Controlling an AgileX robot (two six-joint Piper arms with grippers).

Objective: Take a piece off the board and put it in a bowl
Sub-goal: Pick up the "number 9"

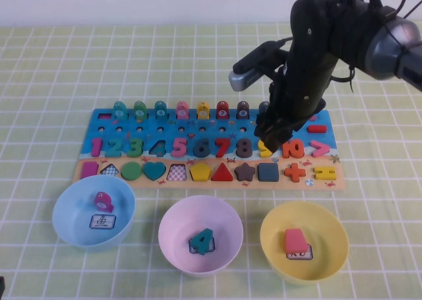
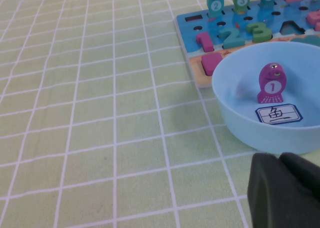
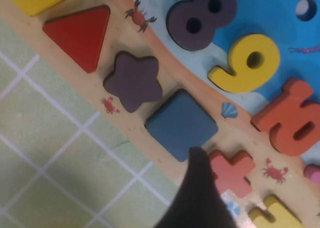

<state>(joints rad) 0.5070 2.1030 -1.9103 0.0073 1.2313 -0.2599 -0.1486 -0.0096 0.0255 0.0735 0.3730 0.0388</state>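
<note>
The board (image 1: 105, 119) lies across the middle of the table. The yellow "9" (image 3: 245, 62) sits in its slot between the dark 8 and the orange 10; in the high view (image 1: 265, 147) my right gripper partly covers it. My right gripper (image 1: 272, 140) hangs low over the board just above the 9, open and holding nothing. Only one dark finger (image 3: 197, 188) shows in the right wrist view, over the pink plus. The pale pink bowl (image 1: 181, 224) stands in front of the board and holds a teal 4 (image 1: 202, 241). My left gripper (image 2: 282, 188) is shut and empty, beside the blue bowl.
A light blue bowl (image 1: 69, 214) with a purple fish piece (image 2: 271, 82) stands front left. A yellow bowl (image 1: 330, 244) with a pink block stands front right. The right arm reaches over the board's right end. A green checked cloth covers the table.
</note>
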